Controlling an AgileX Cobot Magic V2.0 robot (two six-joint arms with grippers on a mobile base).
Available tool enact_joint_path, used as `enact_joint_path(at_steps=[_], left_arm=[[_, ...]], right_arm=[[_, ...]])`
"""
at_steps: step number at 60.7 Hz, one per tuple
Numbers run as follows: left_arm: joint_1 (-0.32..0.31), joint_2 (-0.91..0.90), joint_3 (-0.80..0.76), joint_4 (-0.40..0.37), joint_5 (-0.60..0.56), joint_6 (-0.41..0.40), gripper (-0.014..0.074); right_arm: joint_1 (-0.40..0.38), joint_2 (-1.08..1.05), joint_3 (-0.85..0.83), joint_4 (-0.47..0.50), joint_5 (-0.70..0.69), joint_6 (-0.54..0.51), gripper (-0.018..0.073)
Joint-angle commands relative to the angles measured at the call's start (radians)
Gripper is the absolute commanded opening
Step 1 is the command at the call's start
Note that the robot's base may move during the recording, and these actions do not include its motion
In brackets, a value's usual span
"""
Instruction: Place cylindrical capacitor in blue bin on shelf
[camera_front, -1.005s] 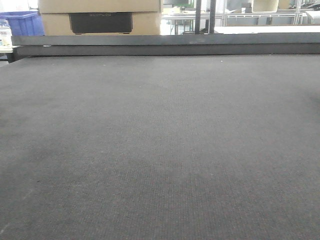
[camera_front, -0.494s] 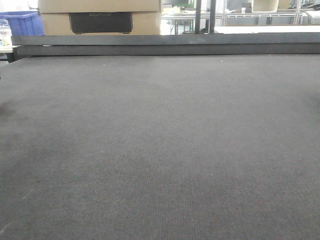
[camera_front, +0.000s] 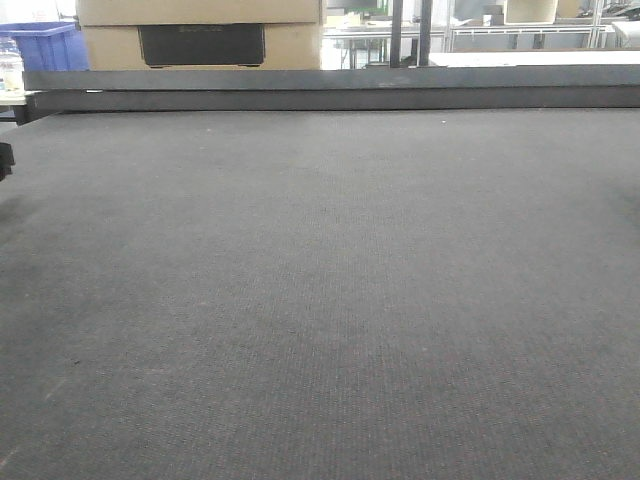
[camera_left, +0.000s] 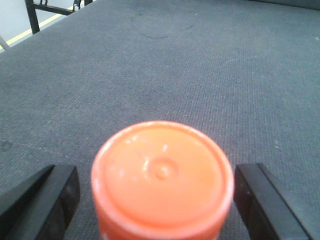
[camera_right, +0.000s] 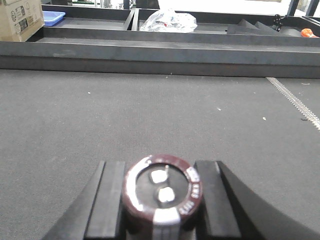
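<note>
In the right wrist view, my right gripper (camera_right: 160, 166) is shut on the cylindrical capacitor (camera_right: 162, 192). It is dark maroon with a white stripe and two metal terminals on its end, and it is held above the dark grey textured surface (camera_right: 150, 115). In the left wrist view, my left gripper (camera_left: 156, 171) stands open around an orange round-topped object (camera_left: 162, 180), with a gap showing on the left side. A blue bin (camera_front: 42, 45) sits far back at the top left of the front view. The stainless-steel shelf does not show clearly.
A cardboard box (camera_front: 200, 35) stands behind the raised dark rail (camera_front: 330, 88) at the surface's far edge. A crumpled plastic bag (camera_right: 167, 21) and a blue tray (camera_right: 52, 17) lie beyond the rail in the right wrist view. A black part (camera_front: 5, 160) pokes in at the left edge.
A black part has come into the front view at the left edge, where only a shadow showed before. The rest of the front view is unchanged.
</note>
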Motion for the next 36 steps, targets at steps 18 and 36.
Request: enact_joint_path(at_steps=[18, 36], left_arm=[[0.003, -0.028, -0.02, 0.002, 0.075, 0.001, -0.0025], [0.003, -0.28, -0.068, 0.063, 0.434, 0.001, -0.0111]], right_arm=[[-0.004, -0.014, 0.001, -0.005, -0.005, -0.001, -0.0162], [-0.004, -0.014, -0.171, -0.005, 0.411, -0.001, -0.0162]])
